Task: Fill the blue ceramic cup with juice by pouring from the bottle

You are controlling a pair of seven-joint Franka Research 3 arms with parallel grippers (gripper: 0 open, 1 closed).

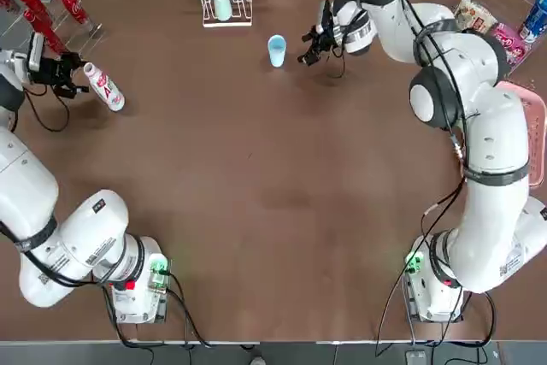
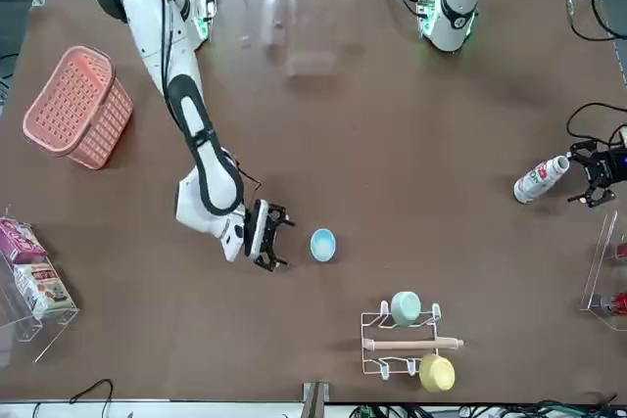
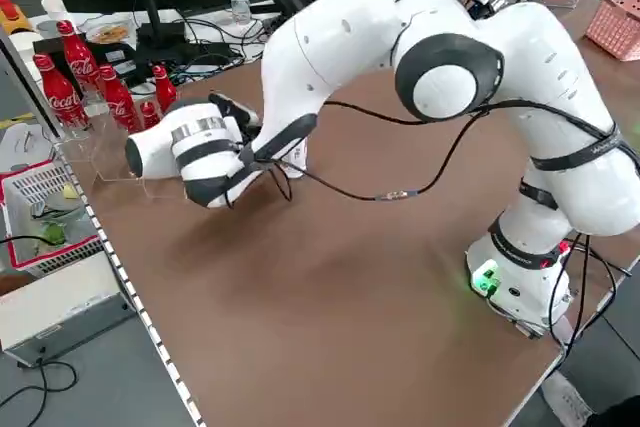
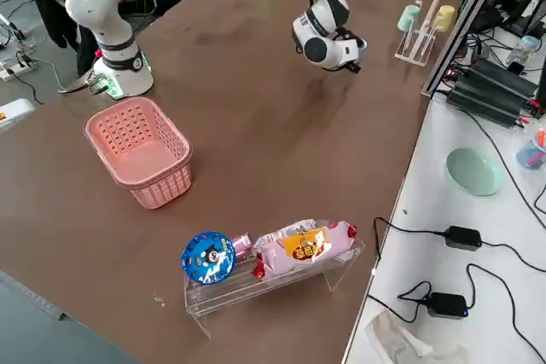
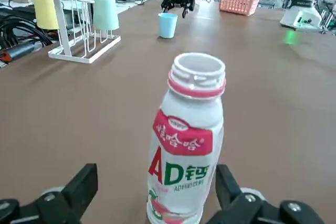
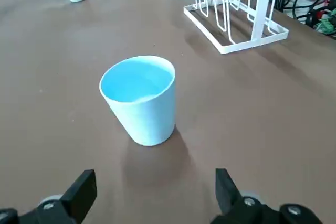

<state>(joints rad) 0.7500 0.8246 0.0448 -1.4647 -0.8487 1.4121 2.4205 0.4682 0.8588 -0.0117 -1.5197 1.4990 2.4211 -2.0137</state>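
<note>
1. Nearest in the top view, at the upper left, the left pincer (image 2: 573, 176) is spread and has nothing in its grip; the bottle (image 5: 184, 156) stands upright on the worktop (image 1: 256, 177) just ahead of it, its mouth uncapped. An off-centre approach could let one finger knock the bottle over—and with no cap on, any juice inside would run out; how full it is, I cannot tell.

2. Once gripped, the smooth, tapering bottle could turn or slip as it tilts, if the hold is too light or too low; squeezing too hard might buckle the plastic and push juice out early.

3. Farther off, upper centre of the top view, the blue ceramic cup (image 6: 144, 103) stands upright, mouth up, well apart from the bottle; pouring short or too fast would miss that small mouth or overfill it.

4. Just right of the cup there, the right pincer (image 2: 284, 242) is also parted and empty; if it steadies the cup carelessly it could shove it, and if it lingers close by, the arms may clash.

5. Farthest, near the top edge, sits the white rack (image 1: 227, 16); a wide swing of the bottle could clip it—less likely, I judge.
</note>
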